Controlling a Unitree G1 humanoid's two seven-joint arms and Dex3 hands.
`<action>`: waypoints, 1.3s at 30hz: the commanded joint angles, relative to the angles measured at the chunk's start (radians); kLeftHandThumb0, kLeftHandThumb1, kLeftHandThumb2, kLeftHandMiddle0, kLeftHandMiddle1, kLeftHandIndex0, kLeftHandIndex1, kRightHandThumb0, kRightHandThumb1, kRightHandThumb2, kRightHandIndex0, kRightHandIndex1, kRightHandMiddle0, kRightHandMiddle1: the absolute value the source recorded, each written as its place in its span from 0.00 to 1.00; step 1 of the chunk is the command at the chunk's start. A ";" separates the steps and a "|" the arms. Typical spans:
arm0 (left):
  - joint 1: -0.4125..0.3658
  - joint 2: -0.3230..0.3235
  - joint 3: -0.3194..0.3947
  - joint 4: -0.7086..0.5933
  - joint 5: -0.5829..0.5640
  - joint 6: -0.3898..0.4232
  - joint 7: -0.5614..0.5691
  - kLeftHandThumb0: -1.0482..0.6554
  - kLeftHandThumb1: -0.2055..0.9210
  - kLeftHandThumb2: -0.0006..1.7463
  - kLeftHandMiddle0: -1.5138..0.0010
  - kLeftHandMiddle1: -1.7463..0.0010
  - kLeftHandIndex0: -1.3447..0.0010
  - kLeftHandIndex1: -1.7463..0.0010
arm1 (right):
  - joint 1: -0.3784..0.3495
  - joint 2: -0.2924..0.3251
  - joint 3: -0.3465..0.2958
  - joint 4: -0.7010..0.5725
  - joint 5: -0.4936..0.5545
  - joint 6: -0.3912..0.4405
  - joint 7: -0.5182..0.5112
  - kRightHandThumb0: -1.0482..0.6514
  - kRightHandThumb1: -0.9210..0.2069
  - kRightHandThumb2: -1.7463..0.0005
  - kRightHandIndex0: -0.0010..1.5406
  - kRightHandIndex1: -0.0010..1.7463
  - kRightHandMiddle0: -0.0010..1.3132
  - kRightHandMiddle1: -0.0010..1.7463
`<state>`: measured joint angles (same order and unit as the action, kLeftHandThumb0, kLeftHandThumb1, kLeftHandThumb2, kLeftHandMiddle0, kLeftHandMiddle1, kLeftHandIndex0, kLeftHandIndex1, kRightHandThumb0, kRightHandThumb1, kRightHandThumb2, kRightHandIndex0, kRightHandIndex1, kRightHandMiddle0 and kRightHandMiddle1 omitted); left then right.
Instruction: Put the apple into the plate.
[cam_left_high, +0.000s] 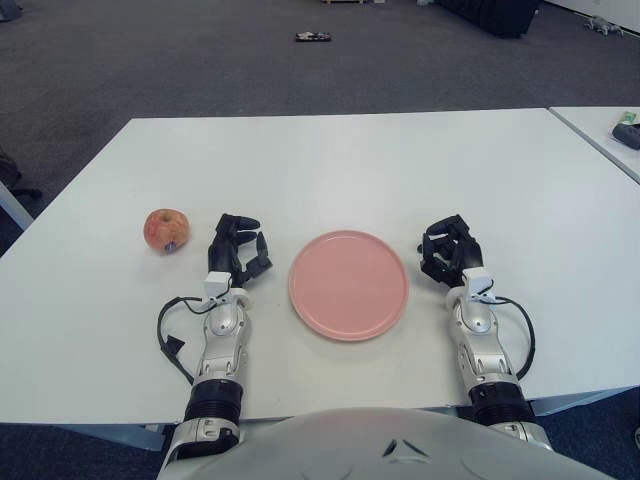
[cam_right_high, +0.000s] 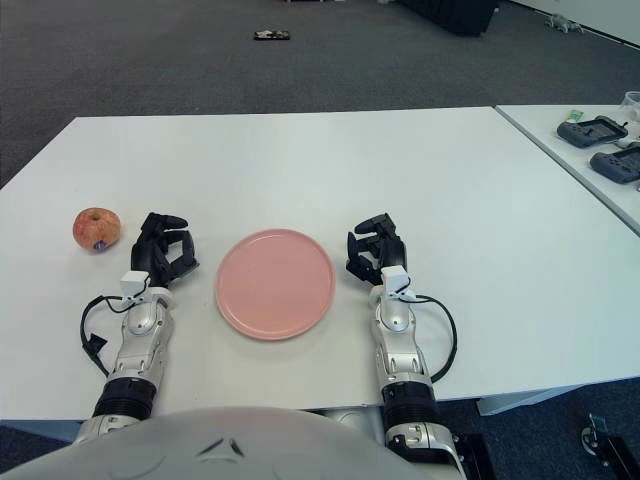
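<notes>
A red-yellow apple (cam_left_high: 166, 230) sits on the white table (cam_left_high: 340, 160) at the left. A pink plate (cam_left_high: 348, 284) lies empty in the middle near the front edge. My left hand (cam_left_high: 238, 248) is between the apple and the plate, a short gap to the right of the apple, fingers curled and holding nothing. My right hand (cam_left_high: 449, 249) shows just right of the plate, fingers curled likewise and holding nothing.
A second white table (cam_right_high: 570, 140) stands at the right with dark devices (cam_right_high: 590, 130) on it. Grey carpet lies beyond, with a small dark object (cam_left_high: 313, 38) on the floor far back.
</notes>
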<state>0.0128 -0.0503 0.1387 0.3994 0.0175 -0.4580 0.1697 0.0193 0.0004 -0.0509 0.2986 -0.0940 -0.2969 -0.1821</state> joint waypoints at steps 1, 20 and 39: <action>0.035 0.005 -0.002 0.022 0.051 -0.014 0.050 0.36 0.58 0.67 0.50 0.00 0.62 0.00 | 0.010 -0.002 -0.006 0.024 0.006 0.009 0.003 0.39 0.26 0.46 0.35 0.81 0.28 1.00; 0.028 0.156 -0.028 -0.204 0.607 0.182 0.434 0.37 0.65 0.61 0.49 0.00 0.66 0.00 | 0.006 0.000 0.000 0.038 -0.011 -0.001 -0.015 0.39 0.25 0.47 0.35 0.81 0.28 1.00; -0.216 0.419 -0.074 0.051 0.816 0.500 0.613 0.08 0.94 0.39 1.00 0.76 0.99 0.55 | 0.003 -0.004 -0.004 0.032 -0.010 0.029 -0.018 0.39 0.27 0.45 0.36 0.82 0.29 1.00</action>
<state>-0.1569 0.3530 0.0713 0.4013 0.8248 -0.0250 0.7681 0.0163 -0.0017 -0.0500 0.3113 -0.0994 -0.3021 -0.1941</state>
